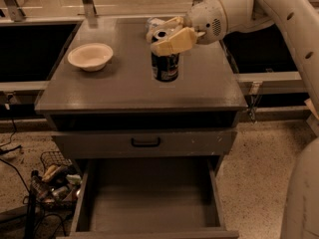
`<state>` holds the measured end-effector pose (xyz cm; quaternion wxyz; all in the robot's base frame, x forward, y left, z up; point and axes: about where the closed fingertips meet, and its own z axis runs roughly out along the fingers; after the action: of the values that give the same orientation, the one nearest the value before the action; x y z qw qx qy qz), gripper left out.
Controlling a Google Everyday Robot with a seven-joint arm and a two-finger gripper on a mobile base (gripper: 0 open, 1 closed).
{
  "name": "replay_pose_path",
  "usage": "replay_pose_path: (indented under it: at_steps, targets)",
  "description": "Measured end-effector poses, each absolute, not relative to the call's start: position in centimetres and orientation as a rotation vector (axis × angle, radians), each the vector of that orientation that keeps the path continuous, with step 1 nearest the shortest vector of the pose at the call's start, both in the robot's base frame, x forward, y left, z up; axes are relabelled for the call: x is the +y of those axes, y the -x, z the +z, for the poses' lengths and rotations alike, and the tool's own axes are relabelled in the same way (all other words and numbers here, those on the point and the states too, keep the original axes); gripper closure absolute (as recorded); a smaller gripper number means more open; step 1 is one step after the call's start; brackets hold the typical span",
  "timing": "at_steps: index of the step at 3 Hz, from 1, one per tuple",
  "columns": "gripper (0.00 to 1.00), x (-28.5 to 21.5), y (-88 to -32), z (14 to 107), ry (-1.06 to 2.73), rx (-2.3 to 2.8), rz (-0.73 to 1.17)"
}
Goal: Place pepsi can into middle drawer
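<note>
The pepsi can (165, 67) is dark blue with a silver top and is held upright over the middle of the grey cabinet top (124, 91). Its base is well above the surface. My gripper (164, 38) comes in from the right on the white arm. It is shut on the can's upper part, with one tan finger (175, 41) in front and the other behind. The middle drawer (149, 203) is pulled open at the bottom of the cabinet, with a bare grey floor and low side walls, below and in front of the can.
A cream bowl (90, 57) sits on the left of the cabinet top. A clear plastic bottle (152, 23) lies behind the can. A closed drawer front with a black handle (145, 142) is above the open drawer. A wire basket of clutter (52, 179) stands on the floor at left.
</note>
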<state>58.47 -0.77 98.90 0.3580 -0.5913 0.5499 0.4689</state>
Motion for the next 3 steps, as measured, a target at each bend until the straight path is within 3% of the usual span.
replay_pose_path:
  at_steps: [1,3]
  targets:
    - [1.0,-2.1,-54.2,96.9,1.526,1.431,1.252]
    - [1.0,-2.4,-53.0,95.7,1.511,1.431,1.269]
